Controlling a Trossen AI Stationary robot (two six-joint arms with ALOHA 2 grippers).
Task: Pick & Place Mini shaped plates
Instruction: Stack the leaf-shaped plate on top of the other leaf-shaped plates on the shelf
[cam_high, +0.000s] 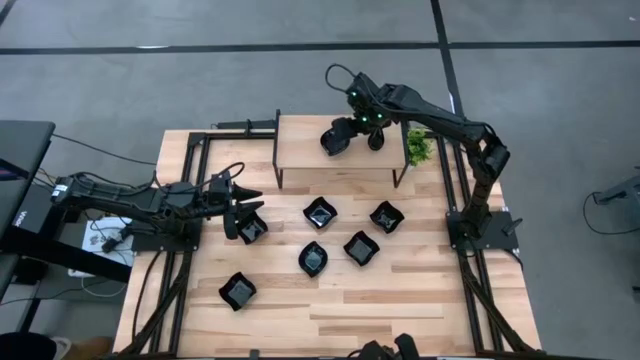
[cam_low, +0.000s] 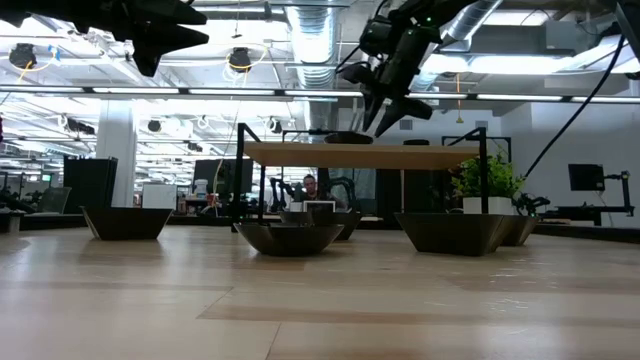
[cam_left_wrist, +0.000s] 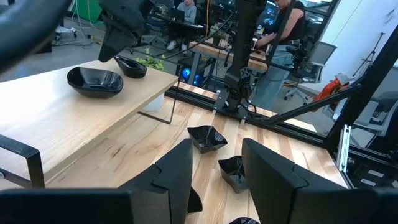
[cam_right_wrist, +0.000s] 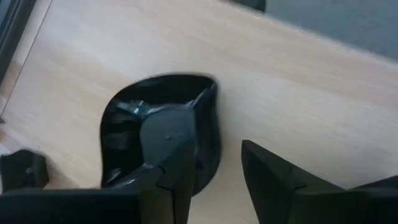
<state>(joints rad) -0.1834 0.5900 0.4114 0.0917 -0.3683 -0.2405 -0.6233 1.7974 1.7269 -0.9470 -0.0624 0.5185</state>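
Progress is judged as early: two plates sit on the raised shelf (cam_high: 300, 160), and six remain on the desk (cam_high: 420, 290) below it.

Right arm: the right gripper (cam_high: 337, 140) hangs just above the shelf. Its jaws are spread. In the right wrist view one finger (cam_right_wrist: 171, 149) stands over the bowl of a plate (cam_right_wrist: 205, 134) and the other finger stands outside the plate's rim, so the rim lies between the jaws but is not pinched. The plate rests on the shelf board. This placement is judged as just finished or about to finish. A second shelf plate (cam_high: 376, 140) lies just beside the right gripper, on the side toward the small green plant (cam_high: 418, 148).

Left arm: the left gripper (cam_high: 238, 205) hangs above the desk, near the shelf's leg. Its jaws are spread and hold nothing. One desk plate (cam_high: 251, 230) lies just below and beside its fingertips and appears to be the next pickup.

Remaining plates on the desk:
- one (cam_high: 238, 291) near the front edge, well apart from both grippers;
- one (cam_high: 320, 212) and one (cam_high: 386, 216) just in front of the shelf;
- one (cam_high: 313, 259) and one (cam_high: 360, 247) farther from the shelf, between the two arms.

All six desk plates sit upright and apart from each other. Whether further plates exist outside the views cannot be told.
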